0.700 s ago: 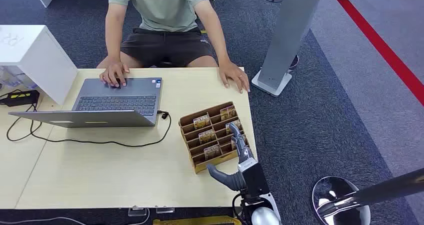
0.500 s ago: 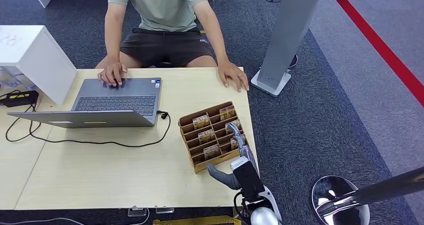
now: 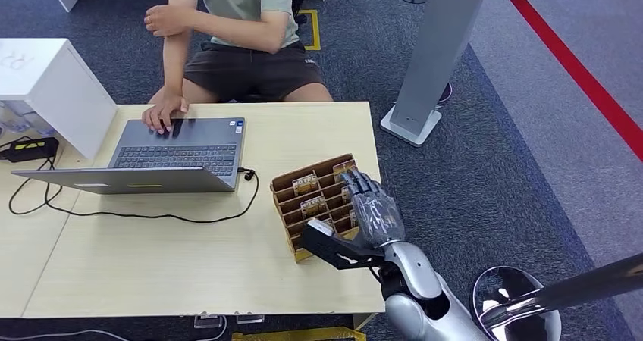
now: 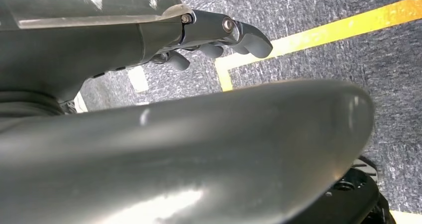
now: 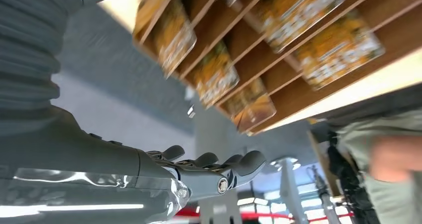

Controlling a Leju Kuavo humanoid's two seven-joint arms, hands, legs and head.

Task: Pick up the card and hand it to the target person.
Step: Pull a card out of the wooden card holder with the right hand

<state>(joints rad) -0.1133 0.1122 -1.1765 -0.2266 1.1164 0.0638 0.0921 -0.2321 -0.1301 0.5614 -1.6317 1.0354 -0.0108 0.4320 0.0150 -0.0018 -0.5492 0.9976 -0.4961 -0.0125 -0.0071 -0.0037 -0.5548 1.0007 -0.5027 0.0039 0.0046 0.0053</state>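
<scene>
The step in hand is the retreat from the rack. The right hand (image 3: 373,211) hovers over the near right part of the wooden card rack (image 3: 288,184) on the desk (image 3: 189,258), fingers spread, thumb apart, holding nothing. The cards (image 3: 314,204) stand in the rack's slots. The next move calls for drawing the open right hand away from the rack. The left hand (image 4: 219,35) hangs over the floor, fingers loosely extended, empty. The person (image 3: 246,23) sits across the desk.
</scene>
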